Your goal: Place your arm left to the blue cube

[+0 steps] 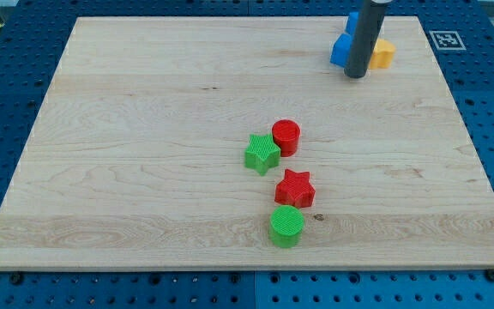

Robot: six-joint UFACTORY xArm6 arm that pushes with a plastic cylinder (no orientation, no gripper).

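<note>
While our rod is standing near the view's top right of the desk point(144, 103), my tip point(356, 76) is resting right in front of the blue blocks, so we are seeing only part of them. We are carrying no fingers at all, just the bare rod, so nothing is being held or clamped. A blue block point(340, 51), probably the blue cube, is poking out at the view's left of the rod, touching it or nearly so, and another blue piece point(352, 19) is showing above it; whether these are one block or two we cannot tell. A yellow block point(384, 54) is peeking out on the rod's right, its shape unclear.

Well apart, toward the middle, a red cylinder point(286, 136) is sitting against a green star point(262, 154), with a red star point(295, 188) and a green cylinder point(287, 226) below them.

We are judging the tip to be on the wrong side: it is sitting to the cube's right and front, not its left. The risk is that swinging straight leftward is going to shove the cube along, and the goal keeps running away. Going round through the bare wood below it looks safer, though cutting the corner tightly could still nudge the blue block or drag the yellow one.
</note>
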